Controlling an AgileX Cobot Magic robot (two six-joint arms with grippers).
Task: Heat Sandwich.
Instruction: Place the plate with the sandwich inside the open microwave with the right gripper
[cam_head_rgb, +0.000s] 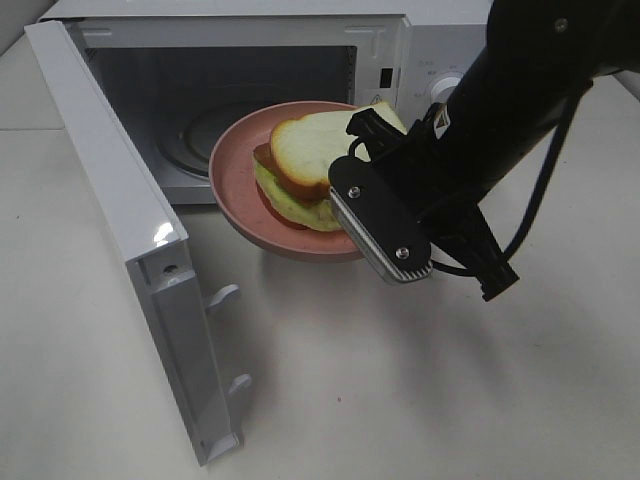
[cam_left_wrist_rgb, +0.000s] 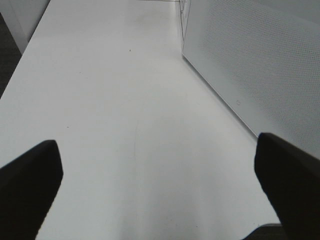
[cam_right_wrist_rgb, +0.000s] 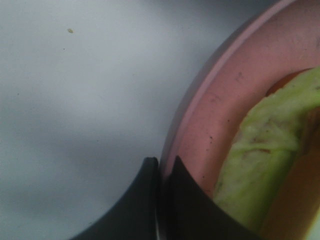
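The sandwich (cam_head_rgb: 310, 150), pale bread with an orange crust and green filling, lies on a round pink plate (cam_head_rgb: 235, 170). The plate hangs tilted above the table, just in front of the open microwave's cavity (cam_head_rgb: 200, 110). My right gripper (cam_head_rgb: 372, 140) is shut on the plate's right rim. The right wrist view shows its fingers (cam_right_wrist_rgb: 161, 172) pinching the pink rim (cam_right_wrist_rgb: 215, 110), with green filling (cam_right_wrist_rgb: 265, 150) beside them. My left gripper (cam_left_wrist_rgb: 160, 185) stands open and empty over bare table next to the microwave door (cam_left_wrist_rgb: 260, 60).
The white microwave (cam_head_rgb: 250, 30) stands at the back with its door (cam_head_rgb: 120, 200) swung out to the left toward the front. Its control panel (cam_head_rgb: 430, 70) is partly hidden behind my right arm. White tabletop (cam_head_rgb: 350, 380) spreads in front.
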